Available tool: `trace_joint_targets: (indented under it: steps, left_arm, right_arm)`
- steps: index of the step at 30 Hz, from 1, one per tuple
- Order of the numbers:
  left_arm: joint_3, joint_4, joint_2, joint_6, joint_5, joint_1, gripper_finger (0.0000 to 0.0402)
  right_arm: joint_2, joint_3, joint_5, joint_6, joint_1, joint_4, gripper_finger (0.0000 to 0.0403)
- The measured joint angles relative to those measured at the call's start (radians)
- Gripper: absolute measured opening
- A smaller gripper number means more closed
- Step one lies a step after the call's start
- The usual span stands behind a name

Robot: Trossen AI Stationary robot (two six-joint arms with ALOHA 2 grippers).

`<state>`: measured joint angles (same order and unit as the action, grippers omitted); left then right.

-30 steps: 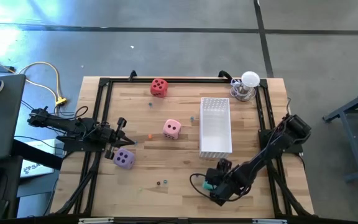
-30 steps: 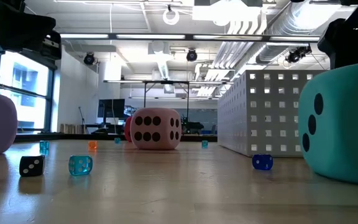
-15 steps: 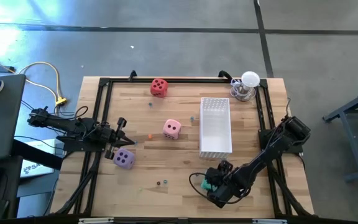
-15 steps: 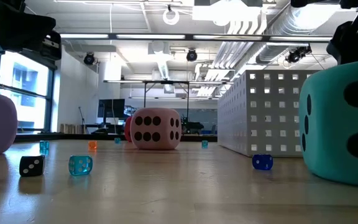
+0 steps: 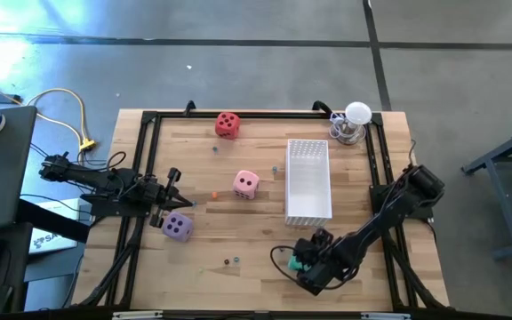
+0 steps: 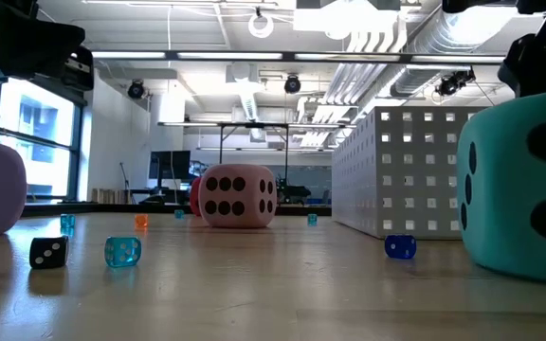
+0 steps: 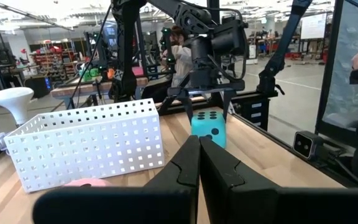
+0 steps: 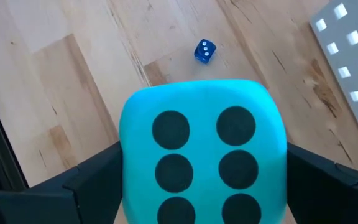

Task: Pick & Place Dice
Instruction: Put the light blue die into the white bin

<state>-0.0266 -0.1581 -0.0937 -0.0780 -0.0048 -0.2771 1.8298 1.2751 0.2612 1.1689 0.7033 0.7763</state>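
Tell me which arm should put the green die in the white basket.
Right. The right gripper already straddles the green die, just off the basket's near end. The left gripper is shut by the purple die.

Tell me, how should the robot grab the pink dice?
Probably from straight above, fingers closing on two opposite flat side faces of the pink dice. It sits flat on the table with bare wood all around, and the white basket stands apart from it, so there looks to be room for the fingers on either pair of sides.
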Motion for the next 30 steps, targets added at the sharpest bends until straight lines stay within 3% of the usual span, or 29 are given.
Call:
trace_joint_targets:
  steps: [18, 30]
  left_arm:
    - [0.0, -0.008, 0.0, 0.007, 0.0, 0.0, 0.0]
    - [0.0, -0.008, 0.0, 0.007, 0.0, 0.0, 0.0]
  right_arm:
    - [-0.027, 0.07, -0.091, 0.017, -0.025, 0.199, 0.0333]
    - [-0.03, 0.21, -0.049, 0.038, -0.025, 0.329, 0.0333]
